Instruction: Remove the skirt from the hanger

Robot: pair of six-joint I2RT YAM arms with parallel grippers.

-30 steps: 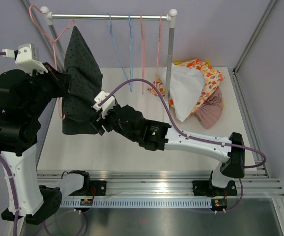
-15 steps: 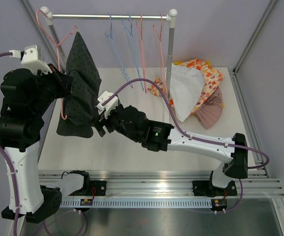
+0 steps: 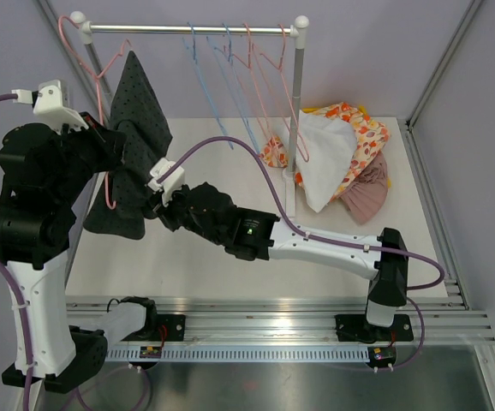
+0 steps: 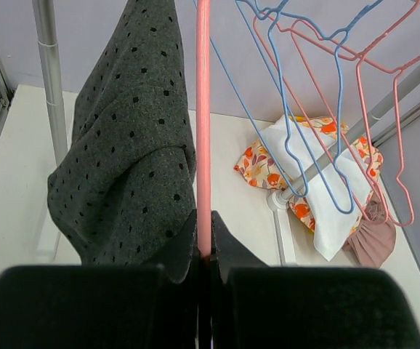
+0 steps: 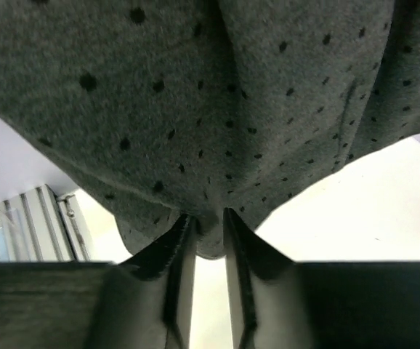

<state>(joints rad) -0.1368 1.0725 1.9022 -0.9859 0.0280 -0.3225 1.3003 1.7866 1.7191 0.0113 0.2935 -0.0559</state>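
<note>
**Skirt about to be gripped on a clamped hanger**

Grasping the skirt looks to be the step in hand. The grey black-dotted fabric skirt (image 4: 130, 160) is hanging draped over the thin pink plastic hanger (image 4: 203, 109), near the left end of the silver metal rail (image 3: 187, 29). To do it well, the right gripper (image 5: 204, 222) should be gripping the hem firmly before drawing it slowly down and away along the hanger's arm. Meanwhile the left gripper (image 4: 203, 251) should be steadying the hanger, so nothing is swinging into the empty blue and pink hangers (image 4: 286, 33) alongside. The left jaws are clenching the hanger's straight pink bar, fully closed on it. The right jaws are standing narrowly apart, closing on a fold of the skirt's lower hem.
</note>
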